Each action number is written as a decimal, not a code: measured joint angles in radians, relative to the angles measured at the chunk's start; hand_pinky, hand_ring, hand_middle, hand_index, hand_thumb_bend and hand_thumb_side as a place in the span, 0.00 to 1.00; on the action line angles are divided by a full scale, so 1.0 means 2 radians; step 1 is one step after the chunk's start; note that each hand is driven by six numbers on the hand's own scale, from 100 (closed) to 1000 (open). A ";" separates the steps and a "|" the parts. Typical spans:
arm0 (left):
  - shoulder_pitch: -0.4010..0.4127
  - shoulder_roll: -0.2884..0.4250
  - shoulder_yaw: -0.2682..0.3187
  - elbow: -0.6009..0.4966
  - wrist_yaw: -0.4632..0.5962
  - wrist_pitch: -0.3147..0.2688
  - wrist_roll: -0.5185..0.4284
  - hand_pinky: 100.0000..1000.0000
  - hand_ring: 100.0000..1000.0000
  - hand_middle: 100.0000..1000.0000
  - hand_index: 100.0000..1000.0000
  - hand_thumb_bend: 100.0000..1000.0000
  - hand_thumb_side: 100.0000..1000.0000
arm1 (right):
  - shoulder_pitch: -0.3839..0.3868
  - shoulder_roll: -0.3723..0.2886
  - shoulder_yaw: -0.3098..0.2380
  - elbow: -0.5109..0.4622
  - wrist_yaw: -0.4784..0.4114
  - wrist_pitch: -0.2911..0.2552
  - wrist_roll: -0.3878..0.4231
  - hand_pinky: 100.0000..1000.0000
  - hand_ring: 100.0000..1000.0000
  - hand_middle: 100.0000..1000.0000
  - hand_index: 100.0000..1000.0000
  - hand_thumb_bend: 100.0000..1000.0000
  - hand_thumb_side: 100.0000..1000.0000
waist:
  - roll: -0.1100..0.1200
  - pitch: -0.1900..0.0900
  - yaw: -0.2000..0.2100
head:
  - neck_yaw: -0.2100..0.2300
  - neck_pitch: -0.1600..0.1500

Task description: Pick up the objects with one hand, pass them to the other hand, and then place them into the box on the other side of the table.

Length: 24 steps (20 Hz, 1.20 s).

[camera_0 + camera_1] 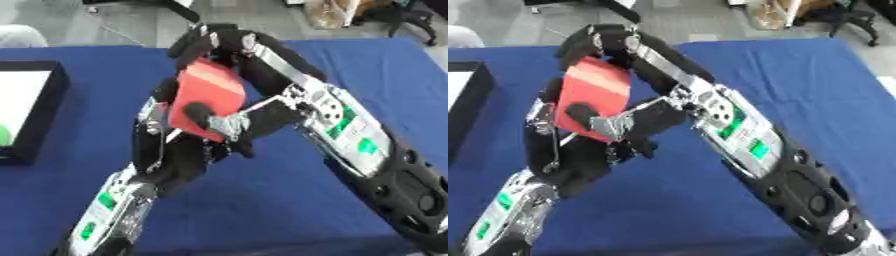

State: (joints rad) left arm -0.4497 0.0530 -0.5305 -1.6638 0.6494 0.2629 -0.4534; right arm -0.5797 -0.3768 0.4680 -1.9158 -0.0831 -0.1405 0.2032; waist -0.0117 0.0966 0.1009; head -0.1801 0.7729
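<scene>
Above the blue worktop (262, 215), my left hand (179, 145) and right hand (219, 45) both clamp the red block (208, 90); black box (39, 115) sits at left

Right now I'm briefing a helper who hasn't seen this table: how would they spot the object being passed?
Start from the blue table and find where the two black arms meet above its middle. There the left hand and the right hand hold a red block between them. It is the only bright red, flat-faced thing; the black-walled box sits apart at the left edge.
</scene>
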 measured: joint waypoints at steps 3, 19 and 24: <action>0.000 0.000 0.000 0.001 0.005 -0.001 0.003 0.97 0.55 0.50 0.77 0.39 1.00 | 0.000 0.000 0.000 0.002 0.002 0.000 0.011 0.38 0.63 0.73 0.65 0.02 0.00 | 0.000 0.000 0.000 | 0.000 0.000; 0.002 0.000 0.001 0.008 0.029 -0.005 0.011 0.82 0.26 0.15 0.48 0.00 0.74 | 0.002 0.002 0.000 0.006 0.022 -0.008 0.065 0.62 0.83 0.85 0.82 0.27 0.00 | 0.000 0.000 -0.002 | 0.002 0.000; 0.003 -0.001 0.001 0.015 0.040 -0.008 0.017 0.80 0.24 0.13 0.46 0.00 0.72 | 0.003 0.004 0.001 0.011 0.039 -0.009 0.091 0.71 0.94 0.91 0.89 0.46 0.14 | 0.000 0.000 -0.003 | 0.003 0.000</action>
State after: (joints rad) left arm -0.4435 0.0517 -0.5285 -1.6339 0.7302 0.2464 -0.4202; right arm -0.5740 -0.3680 0.4694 -1.8941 -0.0060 -0.1582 0.3848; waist -0.0113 0.0968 0.0957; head -0.1745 0.7729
